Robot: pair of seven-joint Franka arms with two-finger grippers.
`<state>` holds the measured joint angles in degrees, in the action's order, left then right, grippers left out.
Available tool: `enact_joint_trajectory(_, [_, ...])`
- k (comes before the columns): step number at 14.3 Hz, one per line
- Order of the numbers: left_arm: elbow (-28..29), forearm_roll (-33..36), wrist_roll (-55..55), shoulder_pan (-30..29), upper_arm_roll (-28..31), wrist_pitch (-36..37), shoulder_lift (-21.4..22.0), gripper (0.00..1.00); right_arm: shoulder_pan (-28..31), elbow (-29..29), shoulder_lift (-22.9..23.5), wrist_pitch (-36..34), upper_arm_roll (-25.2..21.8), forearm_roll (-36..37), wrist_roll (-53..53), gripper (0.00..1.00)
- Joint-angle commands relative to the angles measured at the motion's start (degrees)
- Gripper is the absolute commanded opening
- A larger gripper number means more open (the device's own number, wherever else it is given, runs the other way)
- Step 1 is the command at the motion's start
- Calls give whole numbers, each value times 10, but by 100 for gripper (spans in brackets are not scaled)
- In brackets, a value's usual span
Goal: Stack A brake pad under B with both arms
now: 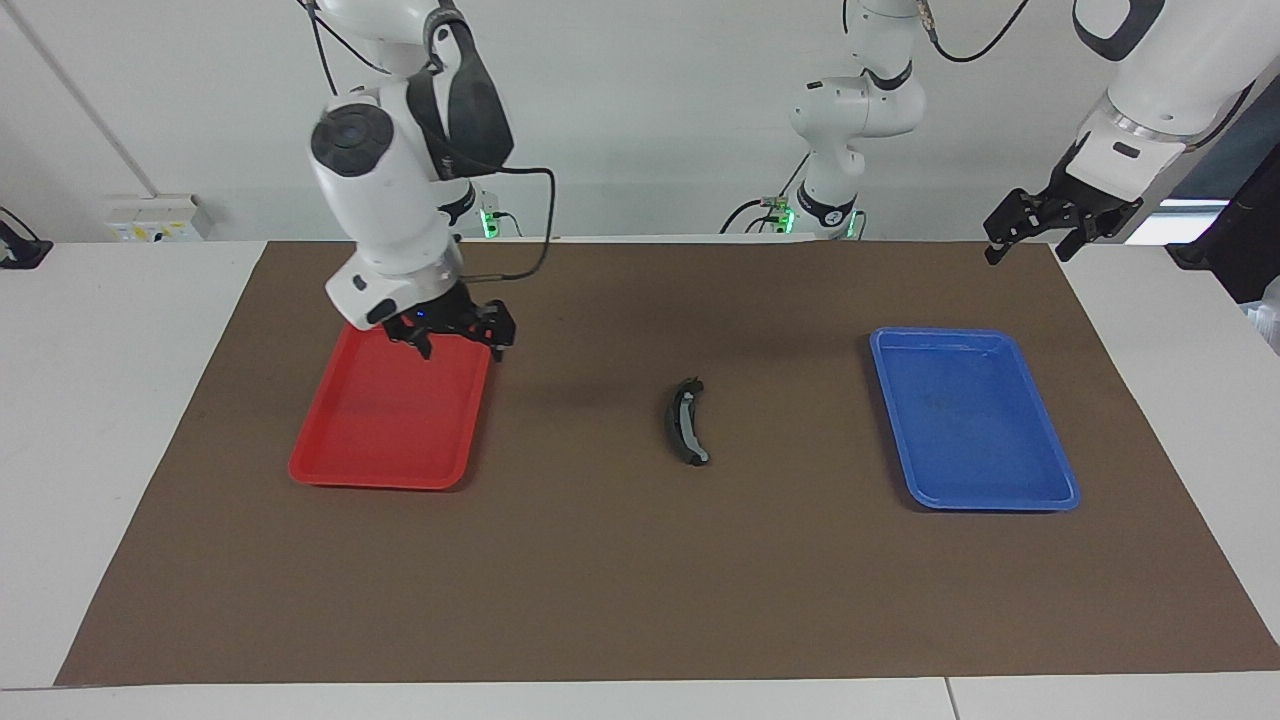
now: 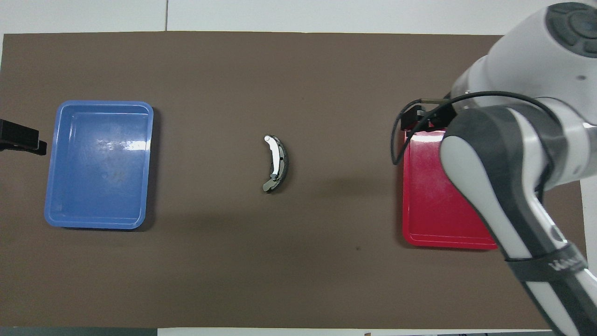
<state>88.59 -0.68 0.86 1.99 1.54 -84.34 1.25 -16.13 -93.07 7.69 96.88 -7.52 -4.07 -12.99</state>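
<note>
The crescent-shaped pad B lies on the brown mat midway between the two trays; it also shows in the overhead view, with a grey strip and one pale tip. The short straight pad A does not show as a separate thing; I cannot tell whether it lies under B. My right gripper hangs open and empty high above the red tray, near its inner edge; in the overhead view the arm mostly covers it. My left gripper is open and empty, raised near the blue tray.
The red tray sits toward the right arm's end and the blue tray toward the left arm's end; both show no contents. The left gripper shows at the overhead view's edge. The brown mat covers most of the white table.
</note>
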Motion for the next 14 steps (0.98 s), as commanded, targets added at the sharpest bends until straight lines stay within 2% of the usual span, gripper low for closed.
enact_joint_trajectory(1, [13,-7,3,-5,-1,7,14,100,91,-19,-51,-49,10,7,98,100])
enact_joint_trajectory(3, [13,-7,3,-5,-1,7,14,100,116,-18,-79,-79,9,21,109,100])
enact_joint_trajectory(5, [13,-7,3,-5,-1,7,14,100,129,-9,-80,-73,12,80,136,100])
enact_joint_trajectory(7, [13,-7,3,-5,-1,7,14,100,134,-8,-76,-63,11,84,147,100])
enact_joint_trajectory(9, [13,-7,3,-5,-1,7,14,100,139,-6,-80,-84,11,85,152,100])
enact_joint_trajectory(14, [13,-7,3,-5,-1,7,14,100,146,-26,-107,-91,7,73,170,100])
